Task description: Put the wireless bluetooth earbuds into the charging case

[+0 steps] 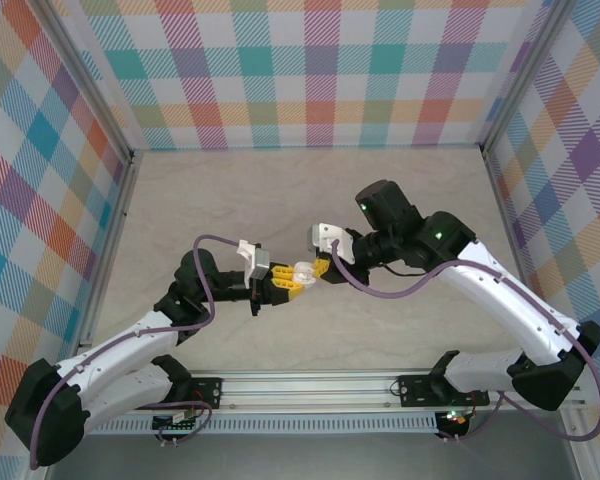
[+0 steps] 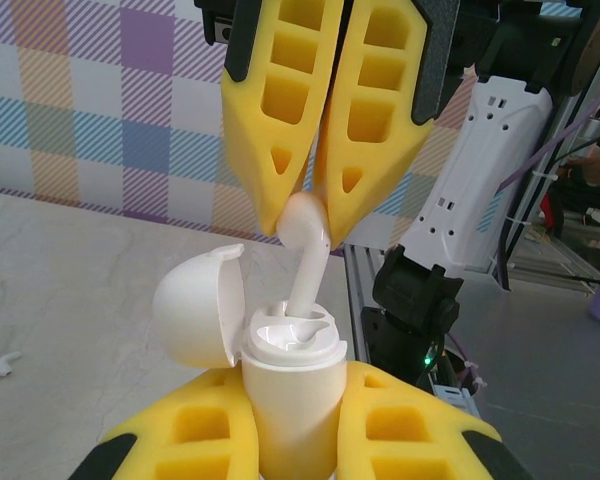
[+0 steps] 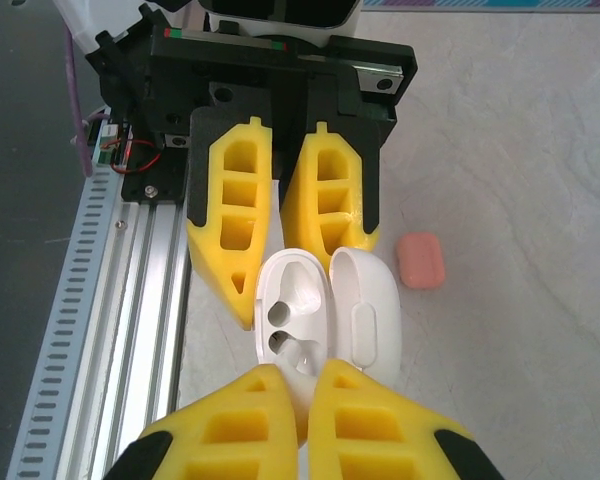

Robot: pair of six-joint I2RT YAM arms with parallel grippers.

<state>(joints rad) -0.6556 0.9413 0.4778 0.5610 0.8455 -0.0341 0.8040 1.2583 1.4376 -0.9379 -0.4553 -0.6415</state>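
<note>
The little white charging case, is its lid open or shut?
Open. The rounded white plastic charging case has its domed lid flipped aside, and a white earbud points down into its uncovered top.

Marbled table (image 1: 430,200), pink case (image 3: 421,261), white earbud (image 2: 7,364)

We see pastel plaid walls (image 1: 310,70) on three sides, a pale marbled tabletop (image 1: 230,190), evenly and brightly lit.

Case (image 2: 285,400) + earbud (image 2: 308,262) white; 2nd case (image 3: 421,261) coral-pink. Fingers (image 2: 270,120) yellow, blk backs. Table (image 1: 230,190) beige marbled; walls (image 1: 310,70) pastel plaid; cable (image 1: 385,294) purple.
</note>
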